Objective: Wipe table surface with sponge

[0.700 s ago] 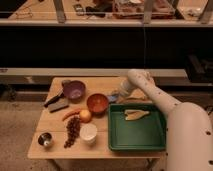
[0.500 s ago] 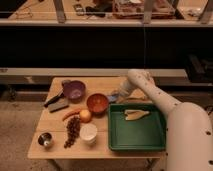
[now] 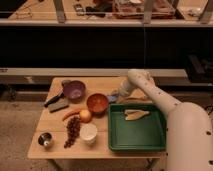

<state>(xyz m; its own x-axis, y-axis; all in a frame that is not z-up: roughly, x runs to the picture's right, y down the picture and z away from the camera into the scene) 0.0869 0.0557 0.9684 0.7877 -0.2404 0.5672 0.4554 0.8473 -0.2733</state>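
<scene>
Bowls: two, purple bowl (image 3: 74, 90), orange bowl (image 3: 97, 103)
Cups: two, white cup (image 3: 88, 133), metal cup (image 3: 45, 140)
Tray (image 3: 137, 135): one
Sponge (image 3: 113, 98): one
Hand (image 3: 118, 96): one, sat mid-frame

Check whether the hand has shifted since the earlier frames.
No: the hand stays just right of the orange bowl, at the far-left corner of the green tray.

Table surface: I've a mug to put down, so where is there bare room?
Bare wood lies along the back edge between the purple bowl and the hand, which is by the sponge, and at the left between the grey block and metal cup. The middle, orange bowl to white cup, is crowded; the green tray fills the right.
</scene>
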